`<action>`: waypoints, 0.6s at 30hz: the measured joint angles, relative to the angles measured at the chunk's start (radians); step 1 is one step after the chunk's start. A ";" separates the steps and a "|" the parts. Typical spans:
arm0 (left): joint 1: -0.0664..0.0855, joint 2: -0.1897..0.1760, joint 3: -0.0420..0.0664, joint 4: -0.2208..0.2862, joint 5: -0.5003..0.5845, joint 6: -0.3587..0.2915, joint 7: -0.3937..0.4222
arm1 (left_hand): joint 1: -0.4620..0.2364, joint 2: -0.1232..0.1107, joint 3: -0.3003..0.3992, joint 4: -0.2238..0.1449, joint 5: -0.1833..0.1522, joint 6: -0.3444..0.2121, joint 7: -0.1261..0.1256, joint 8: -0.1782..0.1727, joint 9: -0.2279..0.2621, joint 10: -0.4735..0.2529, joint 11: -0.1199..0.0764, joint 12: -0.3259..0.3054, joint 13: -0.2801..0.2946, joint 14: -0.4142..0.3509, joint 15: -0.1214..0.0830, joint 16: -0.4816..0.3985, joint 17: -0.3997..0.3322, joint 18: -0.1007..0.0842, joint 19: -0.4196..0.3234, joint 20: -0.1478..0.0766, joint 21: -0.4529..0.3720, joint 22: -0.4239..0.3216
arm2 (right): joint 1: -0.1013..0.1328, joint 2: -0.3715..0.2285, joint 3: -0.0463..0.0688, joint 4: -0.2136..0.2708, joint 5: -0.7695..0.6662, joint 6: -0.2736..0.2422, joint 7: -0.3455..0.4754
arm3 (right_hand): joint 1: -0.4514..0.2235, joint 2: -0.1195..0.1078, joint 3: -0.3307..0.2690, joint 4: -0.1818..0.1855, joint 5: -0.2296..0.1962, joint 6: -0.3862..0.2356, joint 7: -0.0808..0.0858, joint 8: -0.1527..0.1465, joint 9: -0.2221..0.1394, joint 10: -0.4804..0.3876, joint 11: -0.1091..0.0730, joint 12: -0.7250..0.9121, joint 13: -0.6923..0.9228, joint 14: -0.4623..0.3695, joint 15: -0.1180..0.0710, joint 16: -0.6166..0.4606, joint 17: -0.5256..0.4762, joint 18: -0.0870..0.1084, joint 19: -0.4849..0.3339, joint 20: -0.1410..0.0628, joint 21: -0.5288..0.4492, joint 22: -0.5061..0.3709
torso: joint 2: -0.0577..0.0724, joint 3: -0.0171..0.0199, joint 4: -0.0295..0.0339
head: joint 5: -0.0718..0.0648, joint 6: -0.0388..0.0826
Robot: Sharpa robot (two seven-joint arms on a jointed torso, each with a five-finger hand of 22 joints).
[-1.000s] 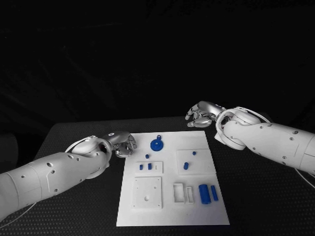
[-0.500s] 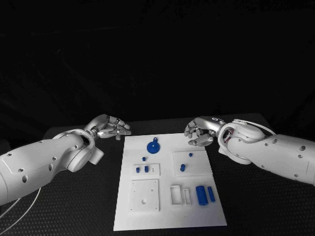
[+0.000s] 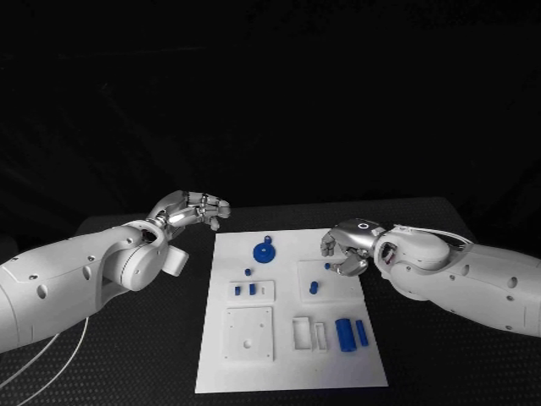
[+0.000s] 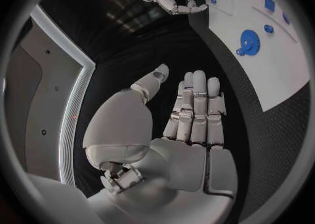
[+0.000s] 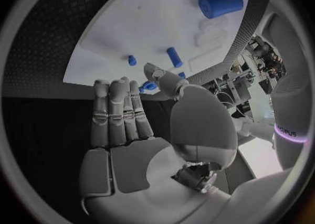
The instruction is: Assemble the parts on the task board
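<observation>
The white task board (image 3: 289,372) lies in the middle of the black table. A blue gear (image 3: 264,252) sits near its far edge, small blue pegs (image 3: 253,288) stand mid-board, and a blue cylinder (image 3: 345,333) lies by a thin blue bar (image 3: 362,332) at the near right. My left hand (image 3: 192,210) hovers off the board's far left corner, fingers straight, holding nothing (image 4: 190,114). My right hand (image 3: 347,248) is over the board's far right edge, fingers extended and empty (image 5: 131,124). The gear (image 4: 247,40) and cylinder (image 5: 221,3) also appear in the wrist views.
White raised blocks with slots and holes sit on the board: a square plate (image 3: 250,332) at the near left and a slotted holder (image 3: 305,332) beside the cylinder. Black textured table (image 3: 466,355) surrounds the board on all sides.
My left hand has drawn back from the board's left edge toward the far left corner. My right hand has come nearer, from beyond the far edge to over the board's right side.
</observation>
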 measured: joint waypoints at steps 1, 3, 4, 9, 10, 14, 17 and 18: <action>0.000 0.002 0.000 -0.003 0.007 0.000 0.002 | 0.000 0.000 0.000 0.000 0.000 0.000 0.000 0.000 0.000 0.000 0.000 0.000 0.000 0.002 0.002 -0.002 0.000 0.000 0.000 0.000 0.000 0.000 | -0.003 0.005 0.000 -0.005 -0.010 0.000 -0.002 | 0.000 0.000 0.000 0.000 -0.003 0.000 0.000 0.000 -0.001 0.000 0.000 -0.005 -0.004 0.000 0.000 0.000 -0.001 0.000 0.000 0.000 0.000 0.000 | -0.002 -0.0017 -0.0002 | 0.002 -0.001; 0.000 0.007 0.000 -0.010 0.019 0.001 0.006 | 0.000 0.000 0.000 0.000 0.000 0.000 0.000 0.000 0.000 0.000 0.000 0.000 -0.001 0.003 0.003 -0.003 0.000 0.000 0.000 0.000 -0.004 0.000 | -0.013 0.015 -0.001 -0.016 -0.028 0.001 -0.007 | 0.002 -0.002 0.000 0.000 -0.007 0.000 0.000 0.000 -0.002 0.000 0.000 -0.011 -0.010 -0.002 0.002 0.000 -0.004 0.000 0.000 0.000 -0.005 0.000 | -0.005 -0.0038 -0.0002 | 0.005 -0.003; 0.000 0.009 0.000 -0.013 0.024 0.001 0.007 | 0.000 0.000 0.000 0.000 0.000 0.000 0.000 0.000 0.000 -0.002 0.002 0.000 -0.001 0.003 0.003 -0.003 0.000 0.000 0.000 0.000 -0.004 0.000 | -0.018 0.018 -0.002 -0.021 -0.035 0.001 -0.008 | 0.004 -0.004 0.000 0.000 -0.007 0.000 0.000 0.000 -0.003 0.000 0.000 -0.014 -0.013 -0.003 0.003 0.000 -0.006 0.000 0.000 0.000 -0.005 0.000 | -0.006 -0.0054 -0.0002 | 0.007 -0.004; -0.001 0.030 -0.001 -0.037 0.042 0.001 0.012 | -0.004 0.004 -0.003 -0.003 0.000 0.000 0.000 0.000 0.000 -0.006 0.005 0.000 -0.002 0.003 0.003 -0.007 0.000 -0.001 0.000 0.000 -0.009 0.000 | -0.029 0.039 -0.003 -0.048 -0.062 0.001 -0.017 | 0.004 -0.004 0.003 -0.003 -0.011 0.001 -0.002 0.000 -0.005 0.006 -0.006 -0.020 -0.022 -0.002 0.003 0.005 -0.011 0.000 0.000 0.000 -0.006 -0.001 | -0.014 -0.0111 -0.0002 | 0.020 -0.010; -0.001 0.035 -0.001 -0.041 0.045 0.001 0.012 | -0.004 0.004 -0.003 -0.003 0.000 0.000 0.000 0.000 0.000 -0.006 0.005 0.000 -0.002 0.003 0.003 -0.008 0.000 -0.002 0.000 0.000 -0.010 0.000 | -0.032 0.043 -0.003 -0.053 -0.066 0.000 -0.018 | 0.004 -0.004 0.006 -0.003 -0.011 0.002 -0.002 0.000 -0.005 0.006 -0.005 -0.024 -0.025 -0.002 0.004 0.006 -0.012 0.000 0.000 0.000 -0.006 -0.001 | -0.015 -0.0124 0.0004 | 0.024 -0.011; -0.005 0.045 -0.002 -0.051 0.052 0.002 0.014 | -0.004 0.004 -0.003 -0.003 0.000 -0.004 0.004 0.000 0.000 -0.007 0.007 0.000 -0.003 0.003 0.003 -0.011 0.000 -0.003 0.000 0.000 -0.010 -0.001 | -0.040 0.059 -0.003 -0.069 -0.082 -0.002 -0.023 | 0.008 -0.008 0.012 0.002 -0.011 0.002 -0.002 0.000 -0.006 0.011 -0.011 -0.029 -0.031 -0.001 0.005 0.006 -0.015 0.000 0.000 0.000 -0.009 -0.001 | -0.021 -0.0167 0.0028 | 0.046 -0.017; -0.005 0.046 -0.002 -0.058 0.055 0.003 0.014 | -0.008 0.008 -0.003 -0.003 0.000 -0.004 0.004 0.000 0.000 -0.010 0.009 0.000 -0.003 0.003 0.003 -0.015 0.000 -0.005 0.000 0.000 -0.010 -0.001 | -0.045 0.070 -0.003 -0.086 -0.092 -0.003 -0.025 | 0.008 -0.008 0.023 0.008 -0.011 0.002 -0.002 0.000 -0.007 0.011 -0.011 -0.036 -0.035 -0.001 0.005 0.012 -0.018 0.000 0.000 0.000 -0.011 -0.001 | -0.025 -0.0196 0.0047 | 0.061 -0.020; -0.005 0.046 -0.003 -0.059 0.056 0.003 0.015 | -0.008 0.008 -0.003 -0.003 0.000 -0.004 0.004 0.000 0.000 -0.010 0.009 0.000 -0.003 0.003 0.003 -0.015 0.000 -0.008 0.000 0.000 -0.010 -0.001 | -0.048 0.072 -0.003 -0.090 -0.095 -0.004 -0.026 | 0.008 -0.008 0.029 0.009 -0.011 0.002 -0.002 0.000 -0.009 0.015 -0.011 -0.037 -0.038 -0.001 0.005 0.012 -0.020 0.000 0.004 0.003 -0.012 -0.001 | -0.026 -0.0207 0.0053 | 0.064 -0.022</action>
